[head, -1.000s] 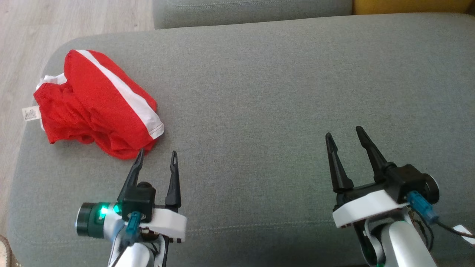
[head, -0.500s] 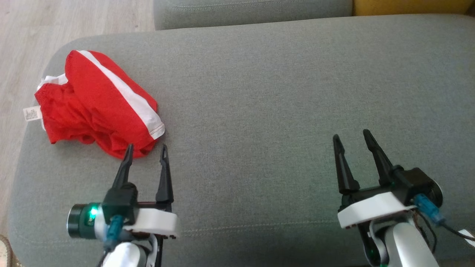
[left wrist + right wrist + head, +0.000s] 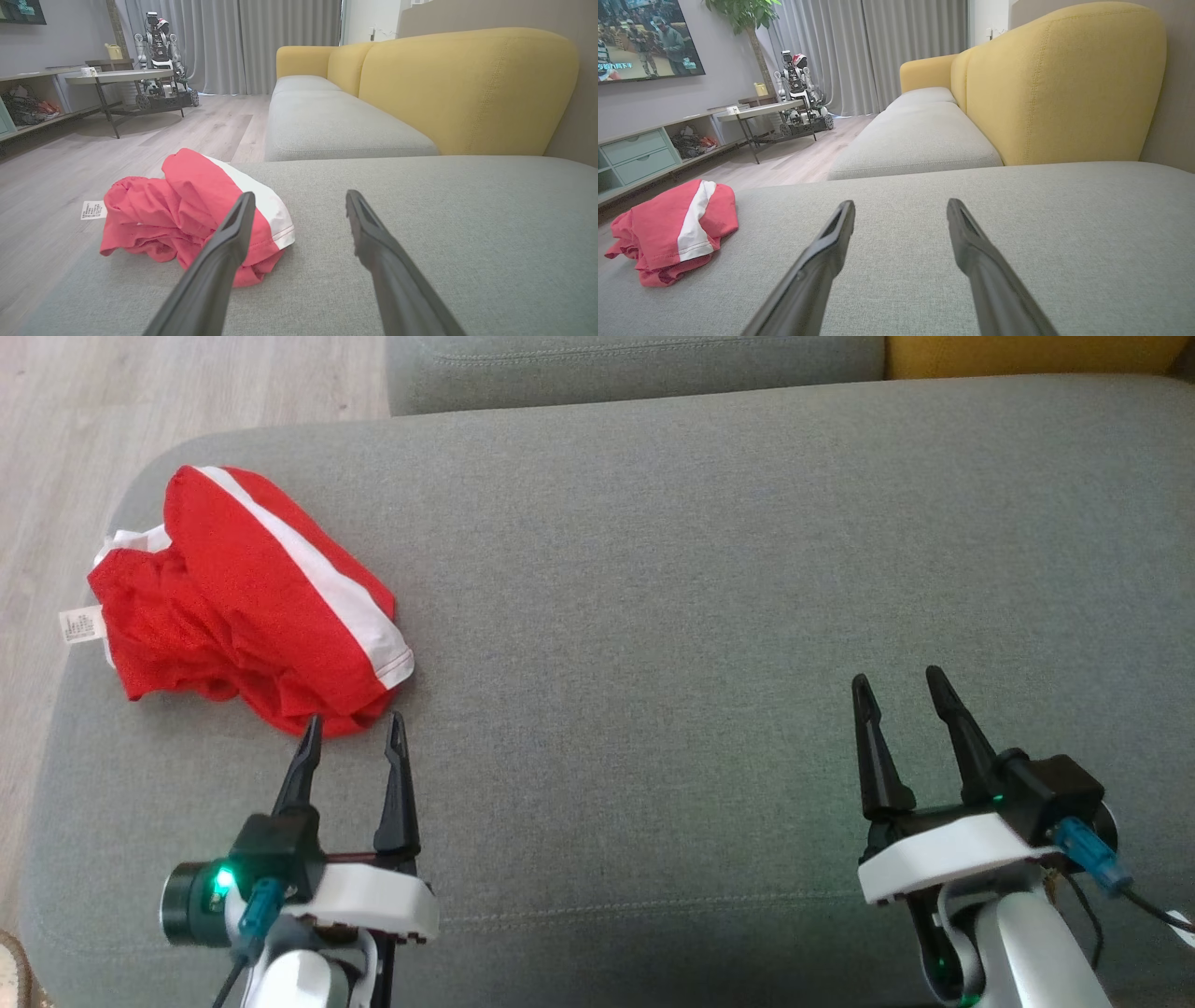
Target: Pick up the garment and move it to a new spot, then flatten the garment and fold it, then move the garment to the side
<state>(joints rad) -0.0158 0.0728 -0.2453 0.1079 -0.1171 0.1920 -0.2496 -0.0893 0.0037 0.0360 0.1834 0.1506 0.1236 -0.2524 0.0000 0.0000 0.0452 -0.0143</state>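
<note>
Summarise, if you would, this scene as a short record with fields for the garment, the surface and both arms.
garment: red with a white stripe, crumpled at the left end, white label sticking out
surface: grey sofa cushion
left fingers: open, tips at the garment's near edge, contact unclear, nothing held
right fingers: open, over bare cushion, well away from the garment
task stage: garment not yet picked up

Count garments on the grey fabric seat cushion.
1: a crumpled red garment with a white stripe, near the cushion's left end, beyond the left gripper. Folds could hide more.
</note>
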